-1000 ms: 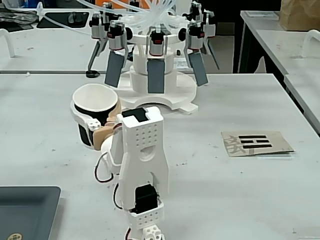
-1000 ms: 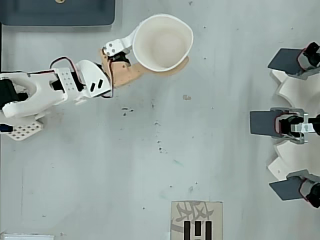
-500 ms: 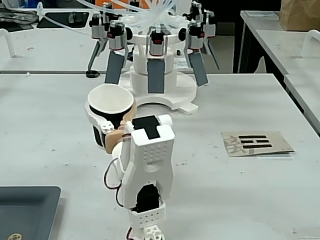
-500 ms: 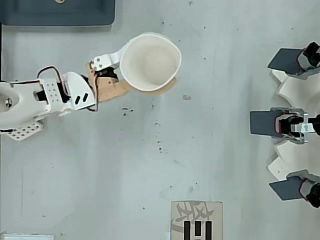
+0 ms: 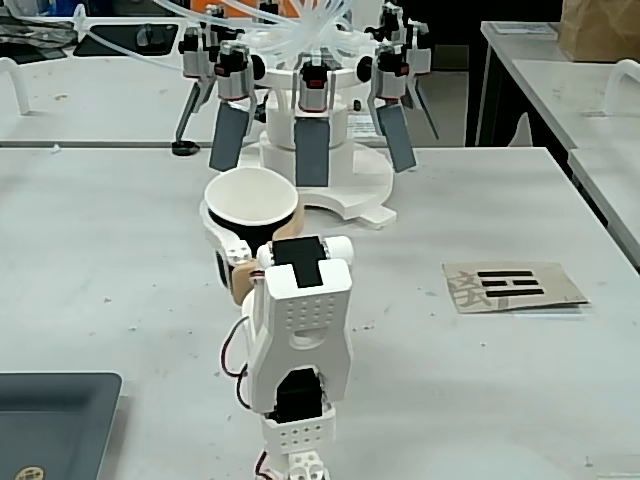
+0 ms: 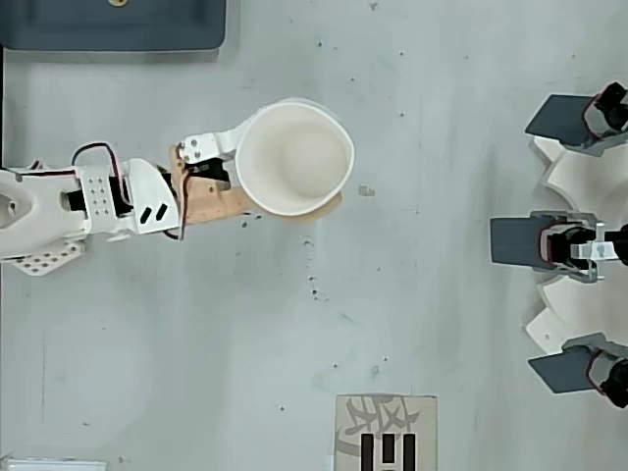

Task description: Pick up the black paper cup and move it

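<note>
The black paper cup (image 5: 250,197) stands upright with its white inside facing up, in front of the arm in the fixed view. From overhead the cup (image 6: 294,157) is a white circle left of centre. My gripper (image 5: 243,258) is shut on the cup. Its white finger (image 6: 222,145) curves round one side and its tan finger (image 6: 218,201) runs under the other. The white arm (image 5: 298,350) hides the cup's lower wall, so I cannot tell whether its base touches the table.
A white machine with several dark paddles (image 5: 315,150) stands at the back, at the right edge from overhead (image 6: 574,240). A printed cardboard piece (image 5: 512,285) (image 6: 386,432) lies on the table. A dark tray (image 5: 55,420) (image 6: 113,25) sits near the arm's base.
The arm has swung the held cup to the right in the fixed view, downward and back toward the base in the overhead view. The grip has stayed shut throughout.
</note>
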`<state>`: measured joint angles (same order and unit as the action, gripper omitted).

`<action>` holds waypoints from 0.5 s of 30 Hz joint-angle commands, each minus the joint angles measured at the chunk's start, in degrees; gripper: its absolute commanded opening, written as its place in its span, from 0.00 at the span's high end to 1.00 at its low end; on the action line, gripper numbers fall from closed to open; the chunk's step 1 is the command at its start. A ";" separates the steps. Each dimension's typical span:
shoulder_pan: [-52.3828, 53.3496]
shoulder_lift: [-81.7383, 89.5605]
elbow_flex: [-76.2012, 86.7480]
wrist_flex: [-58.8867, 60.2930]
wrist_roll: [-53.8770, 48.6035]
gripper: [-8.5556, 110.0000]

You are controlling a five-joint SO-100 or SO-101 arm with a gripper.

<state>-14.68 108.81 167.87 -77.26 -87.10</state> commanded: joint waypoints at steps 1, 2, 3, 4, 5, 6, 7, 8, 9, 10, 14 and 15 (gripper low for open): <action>2.11 1.58 -1.14 -0.35 -0.35 0.81; 2.81 1.49 -1.23 -0.18 -0.26 0.81; 3.60 1.49 -1.23 0.09 0.00 0.81; 4.48 1.49 -1.41 0.44 0.18 0.81; 5.36 1.41 -1.58 0.79 0.35 0.81; 6.24 1.41 -1.85 1.41 0.62 0.80; 7.12 1.32 -2.29 2.11 0.62 0.80; 7.91 1.14 -2.90 2.90 0.62 0.80; 8.70 0.88 -3.69 3.69 0.70 0.80; 9.49 0.62 -4.66 4.57 0.70 0.80; 11.60 -0.26 -8.61 9.32 0.79 0.80; 11.95 -0.70 -9.84 10.28 0.79 0.80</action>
<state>-3.78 108.11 163.12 -68.47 -86.57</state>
